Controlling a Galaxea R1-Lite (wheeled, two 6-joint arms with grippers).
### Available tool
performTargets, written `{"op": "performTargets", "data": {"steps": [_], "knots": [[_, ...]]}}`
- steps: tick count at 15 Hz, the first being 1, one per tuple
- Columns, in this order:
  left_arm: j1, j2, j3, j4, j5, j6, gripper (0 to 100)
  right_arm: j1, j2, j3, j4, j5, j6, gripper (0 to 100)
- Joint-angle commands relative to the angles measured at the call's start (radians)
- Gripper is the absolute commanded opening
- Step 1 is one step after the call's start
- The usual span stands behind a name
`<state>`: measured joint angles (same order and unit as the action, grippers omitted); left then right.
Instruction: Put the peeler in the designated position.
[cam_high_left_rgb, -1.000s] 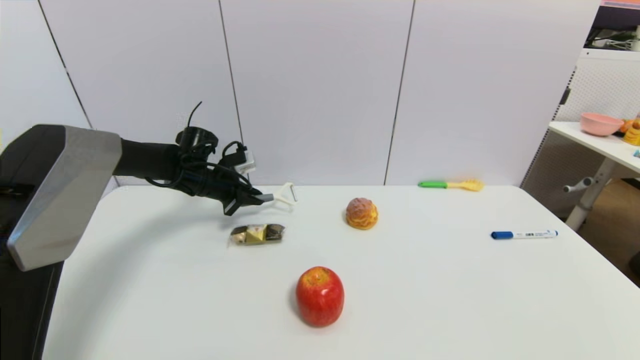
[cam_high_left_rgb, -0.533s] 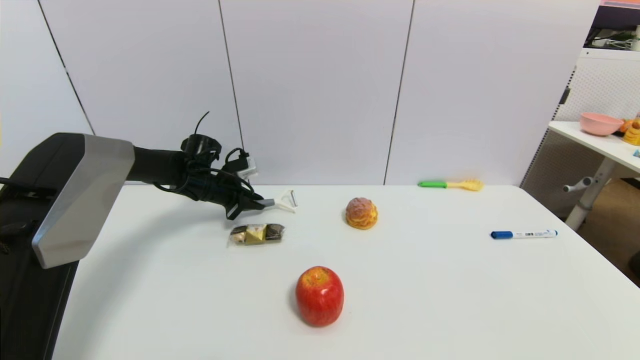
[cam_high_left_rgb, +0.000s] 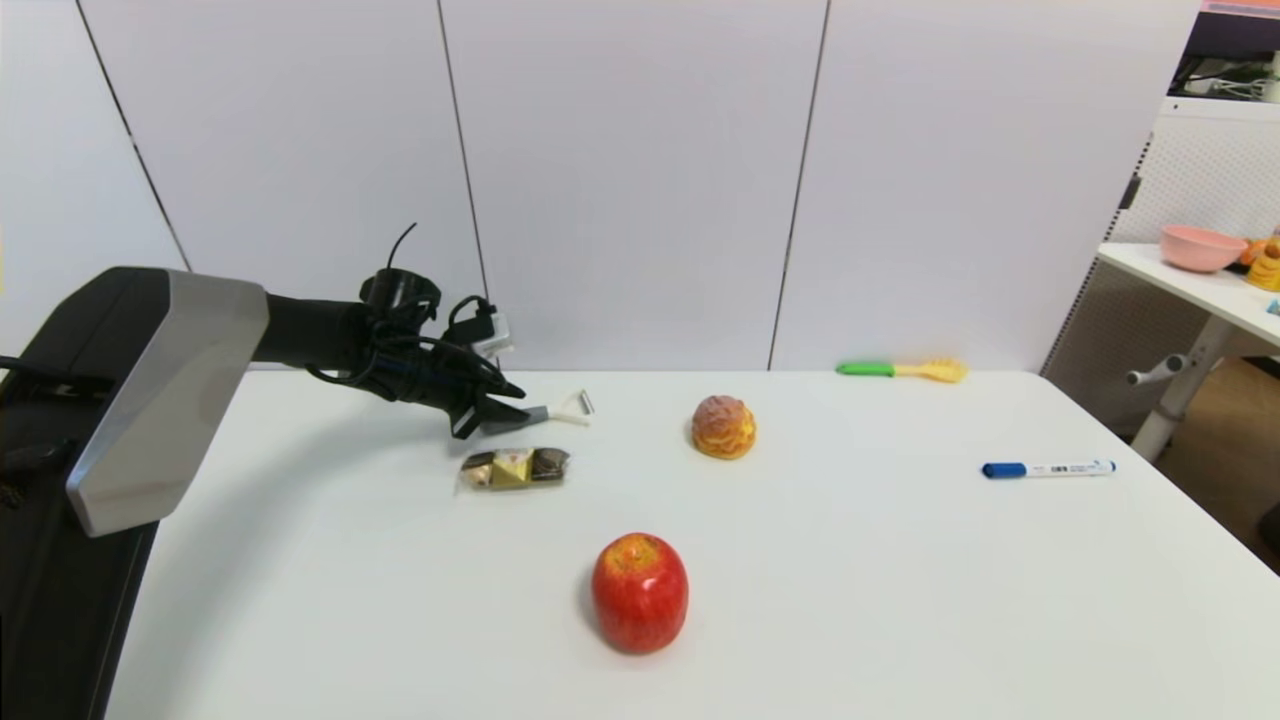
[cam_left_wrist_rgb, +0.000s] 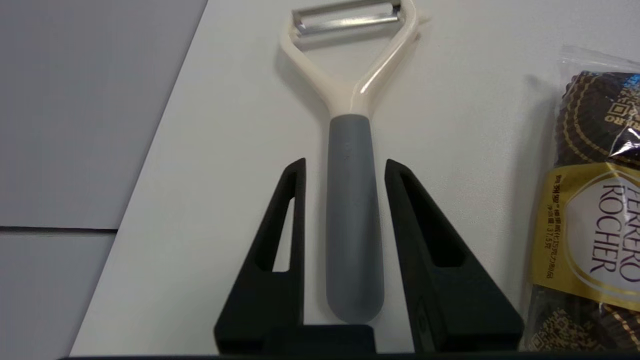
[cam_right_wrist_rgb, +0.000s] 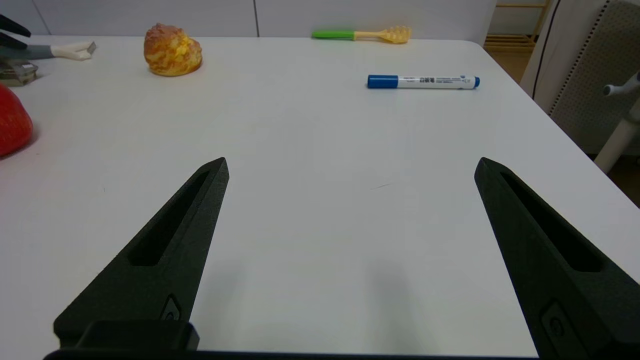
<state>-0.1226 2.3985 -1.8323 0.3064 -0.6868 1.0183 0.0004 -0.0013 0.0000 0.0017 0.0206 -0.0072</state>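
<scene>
The peeler (cam_high_left_rgb: 562, 410) lies flat on the white table (cam_high_left_rgb: 880, 560) at the back left, grey handle toward my left arm, cream forked head and metal blade pointing right. In the left wrist view its handle (cam_left_wrist_rgb: 350, 200) runs between my left gripper's (cam_left_wrist_rgb: 345, 162) two fingers, with a narrow gap on each side, so the gripper is open and not touching it. From the head view the left gripper (cam_high_left_rgb: 512, 406) sits low over the handle's end. The right gripper (cam_right_wrist_rgb: 350, 160) hovers wide open over bare table on the right side, holding nothing; the peeler (cam_right_wrist_rgb: 67, 50) shows far off.
A chocolate packet (cam_high_left_rgb: 515, 468) lies just in front of the peeler. A cream puff (cam_high_left_rgb: 723, 427) sits mid-table, a red apple (cam_high_left_rgb: 640, 592) nearer the front, a green-handled yellow utensil (cam_high_left_rgb: 900, 370) at the back, a blue-capped marker (cam_high_left_rgb: 1048, 468) on the right.
My left gripper came down with the peeler, which was held tilted above the table. Its fingers have parted from the handle and the peeler now lies flat.
</scene>
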Motion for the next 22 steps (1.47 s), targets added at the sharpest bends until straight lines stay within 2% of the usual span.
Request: {"op": "performTargets", "data": {"steps": [1, 5, 8, 10, 12, 15, 16, 20, 22], "knots": [[0.000, -0.002, -0.001, 0.000, -0.003, 0.009, 100, 0.000, 0.001, 0.002, 0.000, 0.001, 0.000, 100], [0.000, -0.113, 0.018, 0.043, 0.003, 0.009, 100, 0.001, 0.001, 0.002, 0.000, 0.001, 0.000, 100], [0.000, -0.341, 0.076, 0.260, 0.043, 0.005, 100, 0.001, 0.001, 0.002, 0.000, 0.001, 0.000, 100], [0.001, -0.506, 0.159, 0.349, 0.092, -0.018, 100, 0.000, 0.001, 0.002, 0.000, 0.001, 0.000, 100], [0.003, -0.716, 0.335, 0.353, 0.142, -0.139, 100, 0.001, 0.001, 0.002, 0.000, 0.001, 0.000, 100], [0.003, -1.015, 0.593, 0.341, 0.155, -0.308, 100, 0.001, 0.001, 0.002, 0.000, 0.001, 0.000, 100], [0.003, -1.115, 0.685, 0.307, 0.176, -0.372, 100, 0.001, 0.001, 0.002, 0.000, 0.001, 0.000, 100], [0.006, -1.526, 1.124, -0.041, 0.266, -0.650, 100, 0.000, 0.001, 0.002, 0.000, 0.001, 0.000, 100], [0.004, -1.696, 1.279, -0.211, 0.357, -0.730, 100, 0.001, 0.001, 0.002, 0.000, 0.001, 0.000, 100]]}}
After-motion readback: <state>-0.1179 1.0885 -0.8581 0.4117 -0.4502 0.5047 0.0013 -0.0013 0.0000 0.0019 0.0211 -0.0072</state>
